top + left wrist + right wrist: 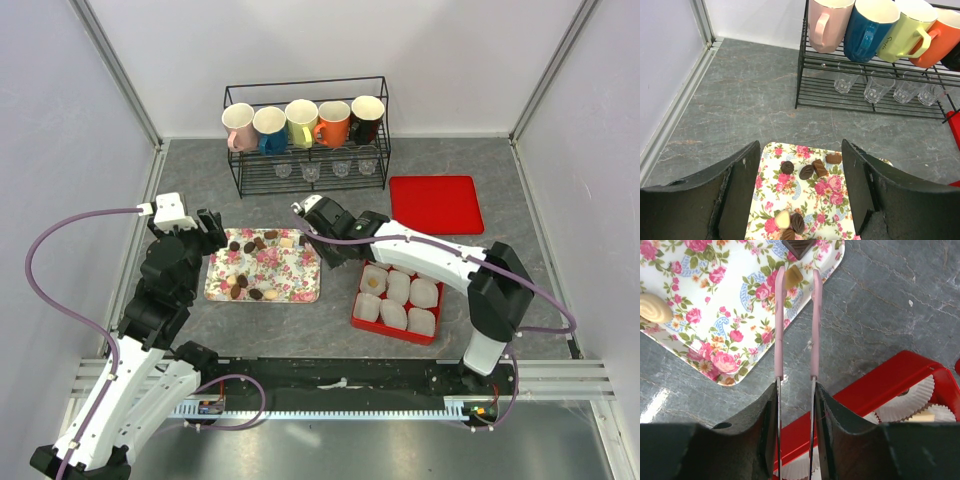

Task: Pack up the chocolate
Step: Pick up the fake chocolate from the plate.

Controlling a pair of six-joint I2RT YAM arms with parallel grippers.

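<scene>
Left tool hangs spread wide over the left end of the flowered tray, holding nothing. The chocolate is nearly all loose on that tray, which sits on the grey surface. It's mostly dark pieces scattered about, plus a cream oval.

Right tool is clamped on a pair of pink tweezers. The tweezer tips straddle a small tan piece near the tray's corner, with a dark square just past them. There's a gap on one side of the tan piece, so I'd say it isn't pinched yet.

Further right is the red box of white paper cups, and one cup has a piece in it.

Handling-wise, my guess is these are featherweight, hard but brittle, and smooth. So they'll probably squirt out of the tips if squeezed off-centre. I'd take the tan one across its flat sides, low and at the middle, and go lightly, since too much squeeze could chip or mark it. The round ones look trickier than the square ones.
</scene>
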